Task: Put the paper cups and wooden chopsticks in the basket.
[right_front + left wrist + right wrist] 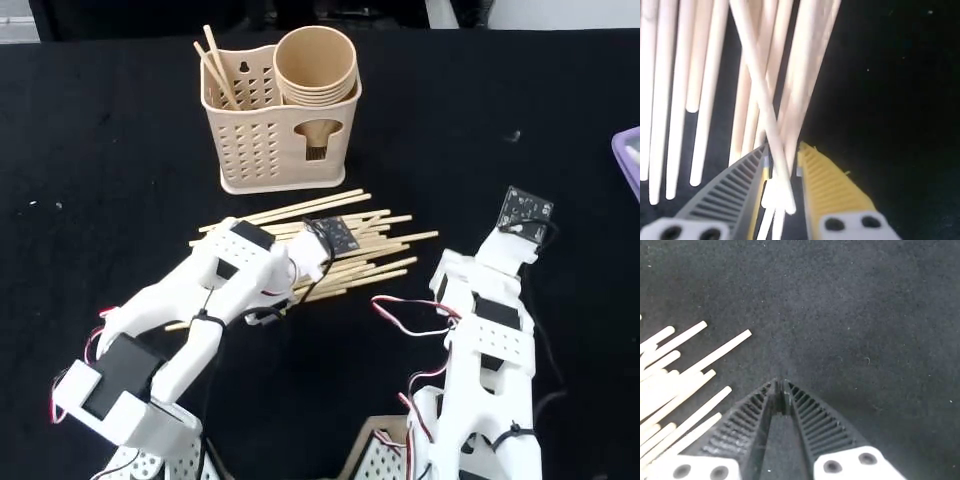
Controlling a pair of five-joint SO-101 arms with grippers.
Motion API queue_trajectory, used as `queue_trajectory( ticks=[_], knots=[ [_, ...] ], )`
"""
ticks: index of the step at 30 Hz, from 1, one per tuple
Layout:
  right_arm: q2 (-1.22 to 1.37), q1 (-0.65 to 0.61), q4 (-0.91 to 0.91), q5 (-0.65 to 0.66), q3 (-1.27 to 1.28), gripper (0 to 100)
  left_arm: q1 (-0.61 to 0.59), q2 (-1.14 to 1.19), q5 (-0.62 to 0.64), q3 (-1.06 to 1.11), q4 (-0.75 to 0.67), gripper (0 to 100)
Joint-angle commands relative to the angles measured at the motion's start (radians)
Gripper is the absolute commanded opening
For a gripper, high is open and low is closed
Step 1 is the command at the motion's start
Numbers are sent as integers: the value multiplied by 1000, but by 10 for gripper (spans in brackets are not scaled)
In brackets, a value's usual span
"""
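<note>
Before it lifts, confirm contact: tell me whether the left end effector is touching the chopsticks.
Touching. The left wrist view shows the left end effector closing on two crossed chopsticks between its jaws.

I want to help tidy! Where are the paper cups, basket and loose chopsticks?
paper cups [316, 62], high view, inside the top cup.
basket [262, 150], high view, its holed front wall.
loose chopsticks [375, 250], high view, middle of the pile.
</note>
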Motion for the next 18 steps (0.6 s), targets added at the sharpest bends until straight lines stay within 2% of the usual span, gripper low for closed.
queue_trajectory(
  ticks=[1, 5, 18],
  knots=[
    [-28, -15, -14, 8, -30, 15, 33, -37, 38, -22, 80, 25],
    [-28, -15, -15, 8, -30, 15, 58, -101, 40, -38, 160, 30],
    [-28, -15, -15, 8, -30, 15, 48, -135, 38, -31, 152, 30]
  ],
)
